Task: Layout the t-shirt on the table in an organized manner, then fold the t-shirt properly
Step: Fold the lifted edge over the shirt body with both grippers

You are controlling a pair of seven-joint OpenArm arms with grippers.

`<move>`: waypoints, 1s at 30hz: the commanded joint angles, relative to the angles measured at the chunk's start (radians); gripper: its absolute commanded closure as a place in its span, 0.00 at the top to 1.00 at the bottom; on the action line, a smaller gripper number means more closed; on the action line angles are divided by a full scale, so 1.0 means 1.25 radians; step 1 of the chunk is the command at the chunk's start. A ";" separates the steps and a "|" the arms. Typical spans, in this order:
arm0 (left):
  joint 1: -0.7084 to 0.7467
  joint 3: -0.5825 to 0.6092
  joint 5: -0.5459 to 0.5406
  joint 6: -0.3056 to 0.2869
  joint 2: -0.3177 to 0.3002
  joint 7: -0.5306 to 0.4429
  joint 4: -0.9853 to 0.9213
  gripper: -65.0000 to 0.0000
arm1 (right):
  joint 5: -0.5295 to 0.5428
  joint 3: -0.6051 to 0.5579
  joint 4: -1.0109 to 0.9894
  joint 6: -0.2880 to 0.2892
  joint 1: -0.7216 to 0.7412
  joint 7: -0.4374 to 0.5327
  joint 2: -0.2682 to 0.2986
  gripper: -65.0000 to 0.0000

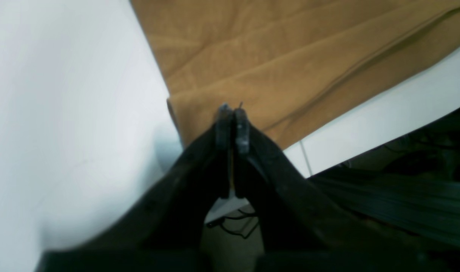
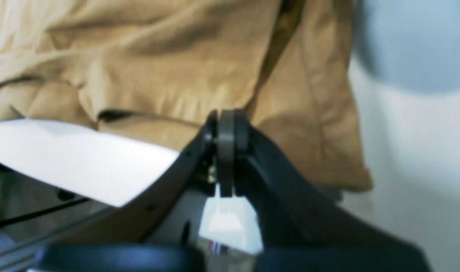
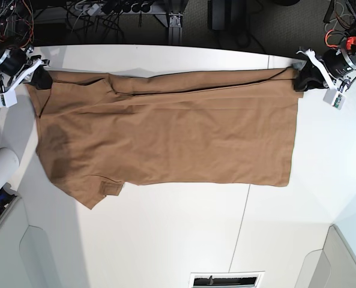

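T-shirt (image 3: 165, 138): soft, light, limp; we hold its far corners, both jaws clamped, spread over bench (image 3: 184, 240).

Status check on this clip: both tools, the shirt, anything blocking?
Left tool shut on t-shirt corner; right tool shut on the opposite corner. Shirt stretched between them, held edge lifted well above table. Nothing in the way.

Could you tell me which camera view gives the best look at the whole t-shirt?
The base view: the t-shirt is held spread over the table, all edges visible. The left wrist view shows only a corner; the right wrist view, a blurred, bunched portion.
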 commanded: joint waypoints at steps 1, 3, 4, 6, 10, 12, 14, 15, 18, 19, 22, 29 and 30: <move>-0.003 -0.007 -0.012 -0.007 -0.013 -0.017 0.023 0.02 | 0.014 0.009 0.014 0.003 0.010 0.022 0.015 0.00; -0.004 -0.007 -0.012 -0.007 -0.013 -0.020 0.036 0.02 | 0.011 0.009 0.014 0.003 0.021 0.030 0.012 0.00; -0.007 -0.007 -0.011 -0.007 -0.013 -0.027 0.037 0.02 | 0.008 0.009 0.014 0.003 0.029 0.032 0.009 0.00; -0.020 -0.007 -0.003 -0.007 -0.013 -0.034 0.036 0.02 | -0.001 0.009 0.014 0.003 0.052 0.039 -0.002 0.00; -0.055 0.003 0.038 -0.007 -0.012 -0.066 0.015 0.02 | -0.049 0.007 0.002 0.003 0.092 0.057 -0.028 0.00; -0.075 0.028 0.070 -0.007 -0.012 -0.068 -0.012 0.02 | -0.074 0.003 -0.016 0.003 0.110 0.064 -0.037 0.00; -0.092 0.063 0.090 -0.007 -0.011 -0.074 -0.039 0.02 | -0.096 -0.003 -0.036 0.003 0.125 0.067 -0.042 0.00; -0.096 0.083 0.100 -0.007 -0.011 -0.081 -0.050 0.02 | -0.097 -0.009 -0.049 0.003 0.129 0.067 -0.042 0.00; -0.103 0.134 0.166 -0.007 -0.011 -0.117 -0.072 0.02 | -0.106 -0.027 -0.089 0.003 0.130 0.074 -0.042 0.00; -0.104 0.144 0.188 -0.007 -0.011 -0.127 -0.080 0.02 | -0.112 -0.033 -0.101 0.003 0.129 0.073 -0.042 0.00; -0.104 0.150 0.207 -0.007 -0.012 -0.133 -0.097 0.02 | -0.117 -0.040 -0.125 0.002 0.124 0.062 -0.042 0.00; -0.067 0.149 0.226 -0.007 -0.012 -0.104 -0.050 0.02 | -0.108 -0.039 -0.077 -0.001 0.071 0.047 -0.035 0.00; -0.055 0.149 0.226 -0.007 -0.012 -0.104 -0.038 0.02 | -0.107 -0.039 -0.065 -0.002 0.055 0.047 -0.035 0.00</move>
